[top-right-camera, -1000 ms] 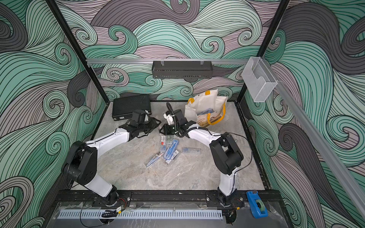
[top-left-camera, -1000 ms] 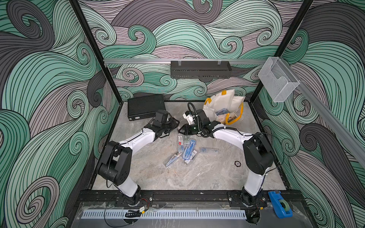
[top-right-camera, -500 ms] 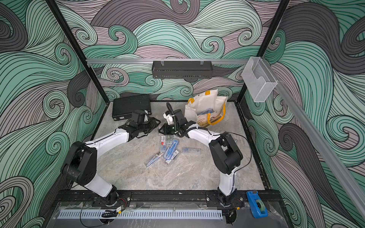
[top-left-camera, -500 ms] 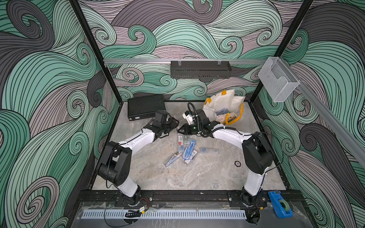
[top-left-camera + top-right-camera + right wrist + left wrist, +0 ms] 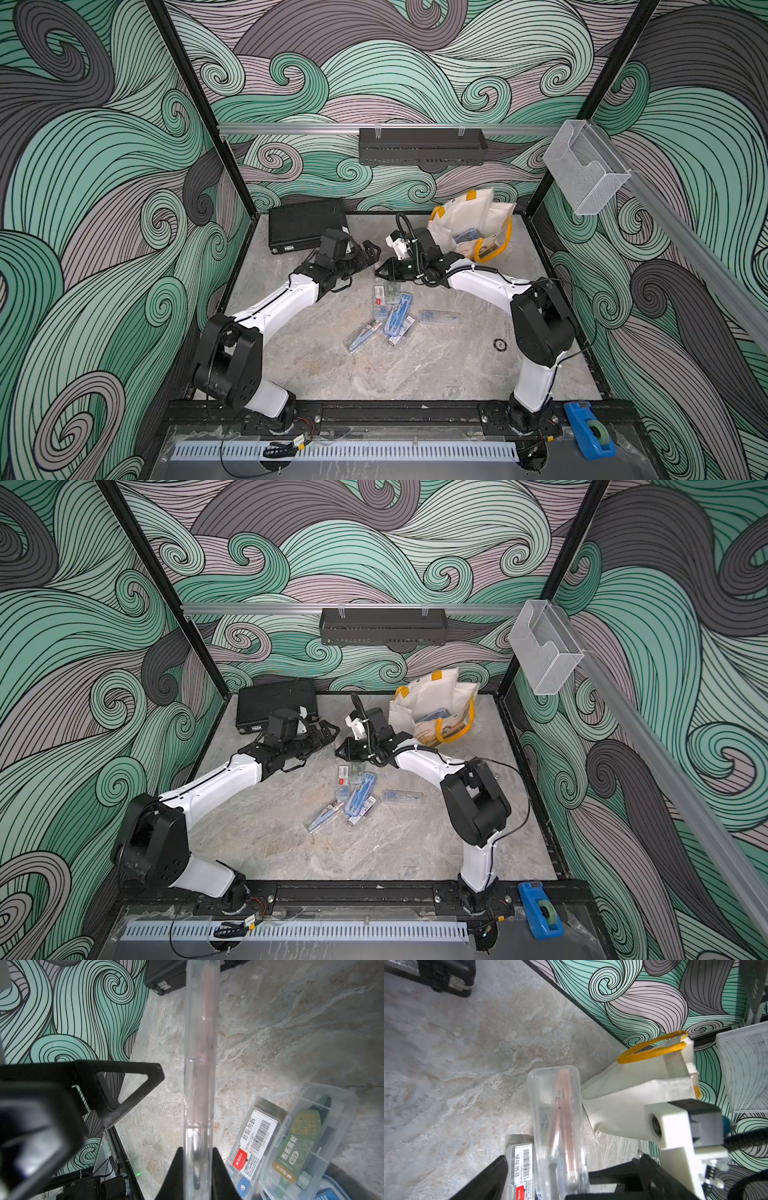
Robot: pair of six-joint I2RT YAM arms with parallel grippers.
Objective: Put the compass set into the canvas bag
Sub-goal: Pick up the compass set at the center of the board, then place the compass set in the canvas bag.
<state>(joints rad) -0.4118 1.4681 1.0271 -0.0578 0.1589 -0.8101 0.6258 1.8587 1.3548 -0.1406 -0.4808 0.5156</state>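
Your right fingers (image 5: pixel 174 1169) clamp one clear compass set (image 5: pixel 200 1064) edge-on above the tabletop (image 5: pixel 332 374), short of the canvas bag (image 5: pixel 465 216). Your left fingers (image 5: pixel 128 1093) stand apart beside it. That thin grip could let it swivel and snag the bag's mouth. About six loose cases (image 5: pixel 392 320) remain, and one blue case (image 5: pixel 467 237) sits inside the bag.

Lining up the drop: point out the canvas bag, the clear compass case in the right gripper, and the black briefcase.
canvas bag (image 5: pixel 465 217): a top view, on its off-white side panel.
clear compass case (image 5: pixel 200 1053): right wrist view, mid-length of its edge.
black briefcase (image 5: pixel 303 222): a top view, middle of its lid.
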